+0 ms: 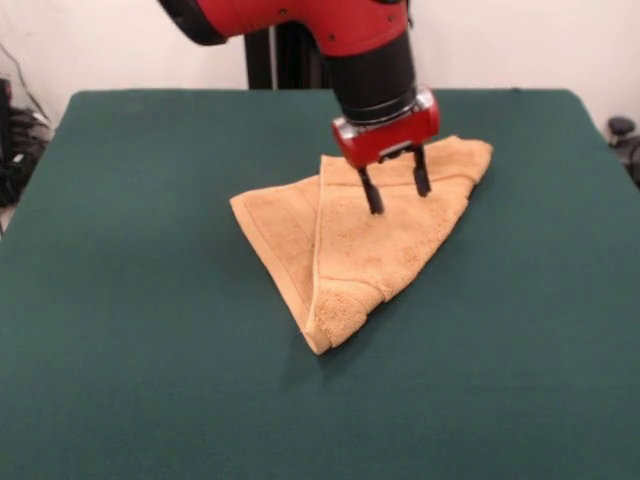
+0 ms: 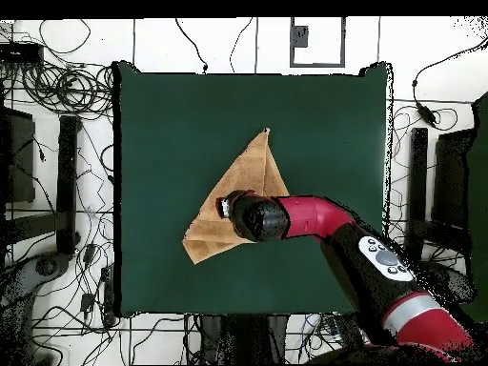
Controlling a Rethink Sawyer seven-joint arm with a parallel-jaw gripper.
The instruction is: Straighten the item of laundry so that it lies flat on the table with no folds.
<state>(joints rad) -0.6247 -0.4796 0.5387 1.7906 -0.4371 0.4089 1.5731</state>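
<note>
End effector (image 1: pixel 395 190) open, its two fingers apart and empty just above the folded, roughly triangular towel (image 1: pixel 350 255), which lies directly beneath it mid-way across the green worktop (image 1: pixel 130 300).

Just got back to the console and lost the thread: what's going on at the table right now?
The red and black arm's gripper hangs with its two dark fingers spread open just over the orange-tan terry towel, holding nothing. The towel lies near the middle of the dark green felt-covered table, folded over itself into a rough triangle with a layered, doubled-up corner toward the front camera. So it is not yet flat; the fold remains to be opened.
</note>
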